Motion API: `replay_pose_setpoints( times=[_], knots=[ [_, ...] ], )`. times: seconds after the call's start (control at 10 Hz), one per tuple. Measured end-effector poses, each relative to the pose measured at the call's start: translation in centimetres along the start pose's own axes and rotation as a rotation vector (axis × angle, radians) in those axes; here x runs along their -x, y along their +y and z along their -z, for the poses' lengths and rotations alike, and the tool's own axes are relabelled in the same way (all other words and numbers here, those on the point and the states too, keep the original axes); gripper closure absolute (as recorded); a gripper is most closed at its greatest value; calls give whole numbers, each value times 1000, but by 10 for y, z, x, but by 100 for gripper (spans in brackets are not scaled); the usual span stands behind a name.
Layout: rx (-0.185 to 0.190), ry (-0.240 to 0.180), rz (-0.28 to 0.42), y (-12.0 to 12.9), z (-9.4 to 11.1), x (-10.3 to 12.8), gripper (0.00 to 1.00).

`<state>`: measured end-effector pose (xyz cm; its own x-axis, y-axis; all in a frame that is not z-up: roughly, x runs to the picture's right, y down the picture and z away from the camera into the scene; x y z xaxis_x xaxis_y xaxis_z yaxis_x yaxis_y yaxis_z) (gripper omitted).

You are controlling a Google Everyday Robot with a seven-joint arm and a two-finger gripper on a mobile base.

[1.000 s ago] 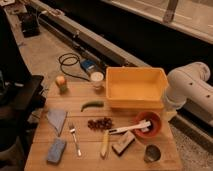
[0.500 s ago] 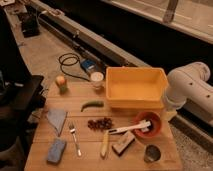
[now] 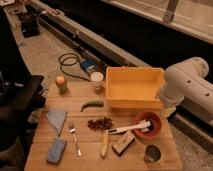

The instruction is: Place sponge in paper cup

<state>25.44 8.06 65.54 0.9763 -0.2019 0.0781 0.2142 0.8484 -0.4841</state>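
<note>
The light-blue sponge lies at the near left corner of the wooden table. The white paper cup stands upright at the table's far edge, just left of the yellow bin. My white arm hangs at the right, beyond the bin and above the red bowl. The gripper itself points down below the arm's bulky joint. Sponge and cup are far apart, and the arm is near neither of them.
A grey-blue folded cloth, a fork, a green pepper, a dark pile of small bits, a yellow stick, a dark block and a metal cup lie on the table. A white utensil rests in the bowl.
</note>
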Motion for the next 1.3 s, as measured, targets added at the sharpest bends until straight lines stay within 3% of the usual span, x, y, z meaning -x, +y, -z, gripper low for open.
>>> replay_pose_setpoints(
  times=[0.2,0.3,0.5,0.6,0.9,1.1,1.3],
  knots=[
    [-25,-26,174,-9,12,46,35],
    [-49,-66,287,-13,18,78,35],
    [-85,-121,430,-12,27,114,35],
    [-92,-132,462,-12,29,122,35],
    [-82,-132,456,-10,29,118,35],
    [-5,-97,462,-7,23,95,35],
    [19,-88,524,-12,16,82,35]
  ],
)
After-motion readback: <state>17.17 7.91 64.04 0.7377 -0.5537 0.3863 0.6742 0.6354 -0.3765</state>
